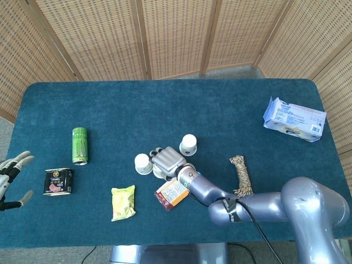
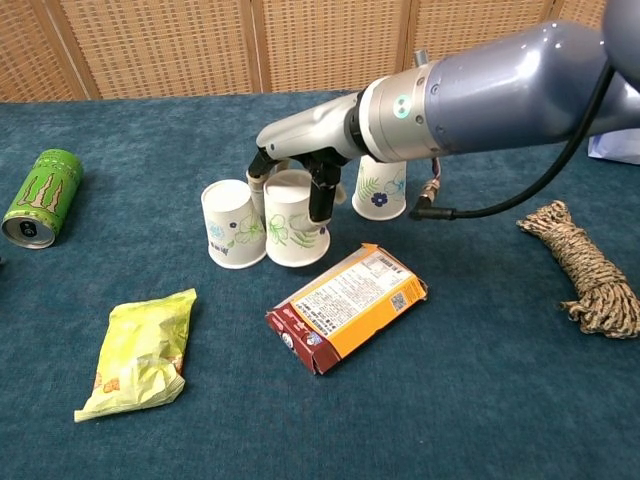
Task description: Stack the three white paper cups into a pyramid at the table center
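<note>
Cups of white paper with green leaf and blue flower prints stand upside down, wide rims on the worktop [image 1: 231, 110], near its middle toward the front edge. In the chest view the left cup [image 2: 232, 224] and the middle cup [image 2: 291, 217] stand just beside each other, rims about touching, while the right cup [image 2: 381, 188] stands apart behind the arm. The right robot hand [image 2: 297, 170] reaches over the middle cup with dark fingers [image 2: 320, 197] down its side and others behind it, holding that cup; in the head view this robot hand [image 1: 167, 161] hides most of it. Each cup is a tapered cone with a flat closed base on top; whether anything lies beneath them cannot be told. The left robot hand [image 1: 11, 180] shows only in the head view, at the left edge off the worktop, fingers spread and holding nothing. Dark teal felt-like cloth covers the worktop. An orange and brown carton [image 2: 348, 304] lies flat in front of the cups, a crinkled yellow packet [image 2: 139, 352] to its left, a green can [image 2: 40, 196] on its side further left, a small dark tin [image 1: 58, 181] near the left edge, a coil of braided rope [image 2: 585, 266] on the right, and a soft blue and white pack [image 1: 294, 119] at the far right.
</note>
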